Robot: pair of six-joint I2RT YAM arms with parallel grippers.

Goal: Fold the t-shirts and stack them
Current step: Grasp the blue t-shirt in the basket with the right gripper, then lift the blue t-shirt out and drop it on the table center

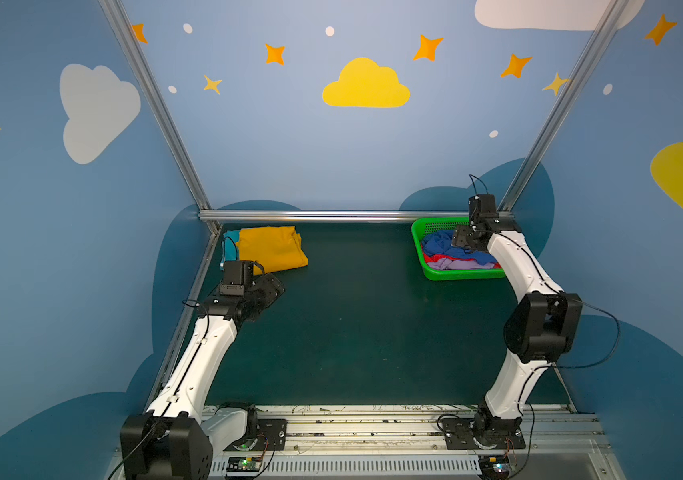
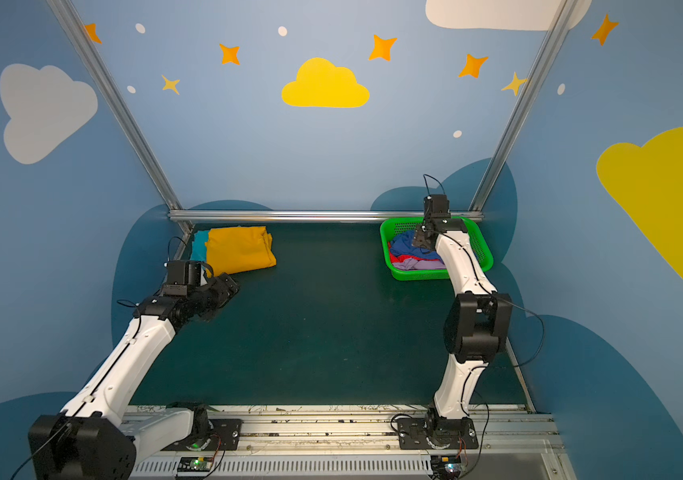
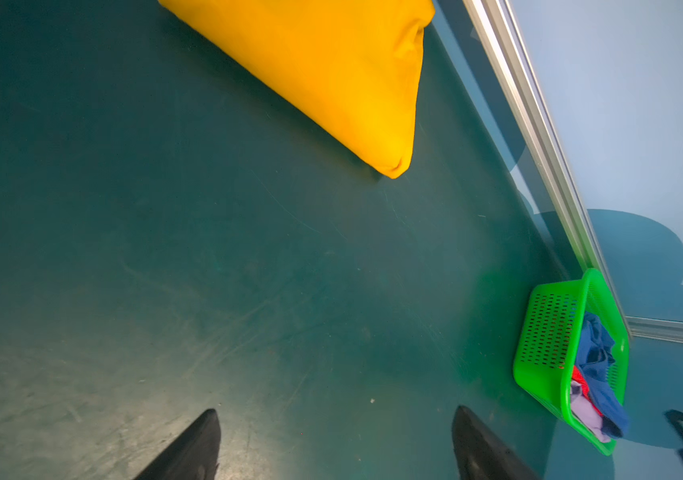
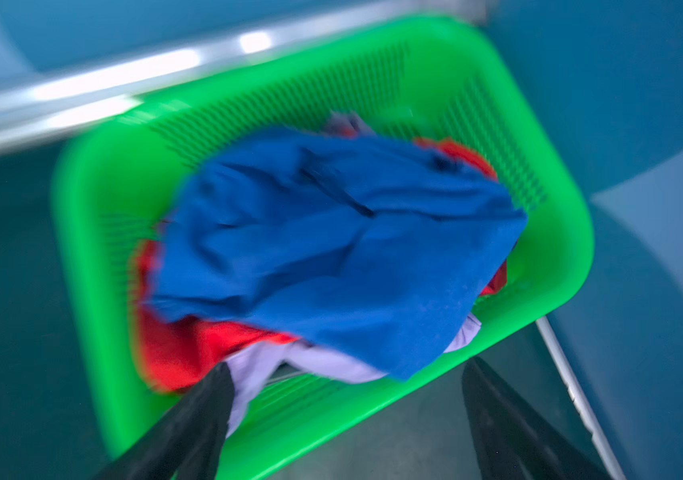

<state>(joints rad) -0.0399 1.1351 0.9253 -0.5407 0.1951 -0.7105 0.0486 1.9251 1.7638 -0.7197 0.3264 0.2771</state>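
Right gripper (image 4: 346,365) spread wide, empty, over green basket (image 4: 560,257) | left gripper (image 3: 335,411) spread wide, empty, over dark green mat (image 3: 165,249) | three crumpled tees in the one basket, centre right of both top views: blue tee (image 4: 344,245) atop red tee (image 4: 190,345), lilac tee (image 4: 310,365) | two folded, centre left: mustard tee (image 1: 271,251) on teal tee (image 1: 229,245) | blue cloud-painted walls (image 1: 289,145)

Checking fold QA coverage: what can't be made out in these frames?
- Teal t-shirt: in both top views mostly under the yellow t-shirt; its fold can't be judged.
- Red t-shirt and lilac t-shirt: in the right wrist view buried beneath the blue t-shirt in the green basket; only edges show.
- Right wrist view: motion blur smears creases and basket mesh.
- Left wrist view: yellow t-shirt cut off by the frame edge.
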